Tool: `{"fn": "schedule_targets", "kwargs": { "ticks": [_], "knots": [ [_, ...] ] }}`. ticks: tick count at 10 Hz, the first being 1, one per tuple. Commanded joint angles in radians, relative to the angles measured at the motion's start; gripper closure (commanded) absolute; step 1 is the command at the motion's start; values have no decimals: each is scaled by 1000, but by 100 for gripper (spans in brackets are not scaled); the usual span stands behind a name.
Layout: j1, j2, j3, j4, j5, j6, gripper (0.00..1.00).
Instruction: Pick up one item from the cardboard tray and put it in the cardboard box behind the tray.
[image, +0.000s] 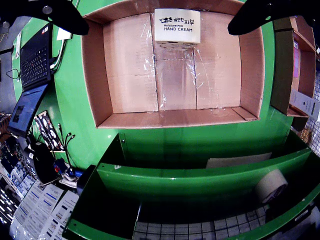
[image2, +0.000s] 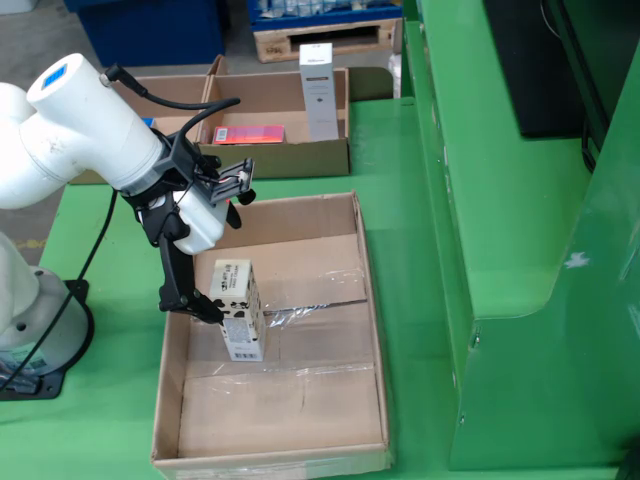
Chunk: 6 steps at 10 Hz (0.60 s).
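A white hand cream box (image2: 240, 310) stands upright on the floor of the large open cardboard tray (image2: 372, 330), near its left wall. In the wrist view the hand cream box (image: 177, 25) sits at the top edge, inside the cardboard tray (image: 95, 80). My gripper (image2: 232, 300) is lowered around it; its black fingers (image: 60, 15) are spread wide on either side and do not touch it. It is open. The cardboard box (image2: 290, 158) lies beyond the tray in the fixed view and holds a red flat pack (image2: 250, 134) and a tall white carton (image2: 318, 90).
A green rack (image2: 520, 250) rises along the right of the green table. A second cardboard box (image2: 160, 95) sits left of the first. The arm's base (image2: 30, 330) stands at the left. The wrist view shows a laptop (image: 35, 55) and a tape roll (image: 271, 186).
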Motion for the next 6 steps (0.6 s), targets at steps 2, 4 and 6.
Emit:
{"fn": "schedule_targets", "kwargs": {
  "ticks": [2,4,6],
  "knots": [
    [28,63,-12,18,-44,44,0],
    [28,63,-12,18,-44,44,0],
    [31,21,-15,43,-26,39,0]
  ]
}}
